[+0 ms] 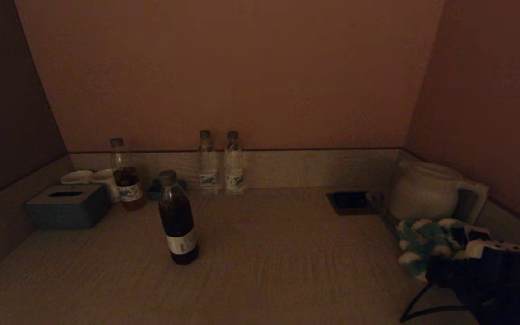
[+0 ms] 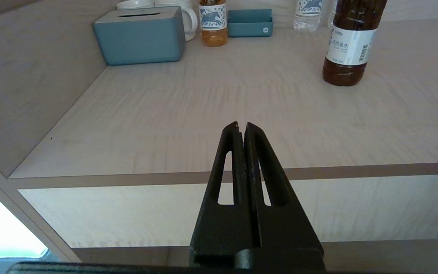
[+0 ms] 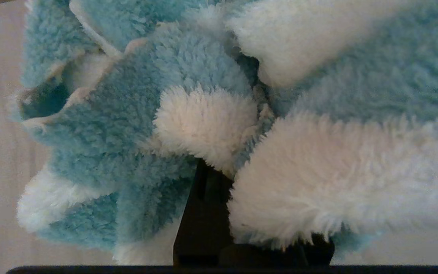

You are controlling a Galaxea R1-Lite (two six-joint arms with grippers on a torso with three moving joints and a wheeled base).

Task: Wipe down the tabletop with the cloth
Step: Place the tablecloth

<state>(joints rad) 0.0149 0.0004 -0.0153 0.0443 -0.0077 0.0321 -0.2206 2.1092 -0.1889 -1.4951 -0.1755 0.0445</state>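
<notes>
At the bench's [image 1: 287,271] right edge our right claw [image 1: 456,253] touches the cloth [image 1: 422,243] (left claw [image 2: 241,127] closed, empty); we should press flat, skirting the dark bottle [image 1: 178,219].

Head camera sits high, looking forward and down across the desk [image 1: 269,253] toward the back wall. Left wrist camera hangs just off the front edge, low, facing inward; it shares the dark bottle [image 2: 350,42] and blue tissue box [image 2: 141,36] with the head view. Right wrist camera is pressed right up against the fluffy cloth [image 3: 188,125], near the desk's right side.
</notes>
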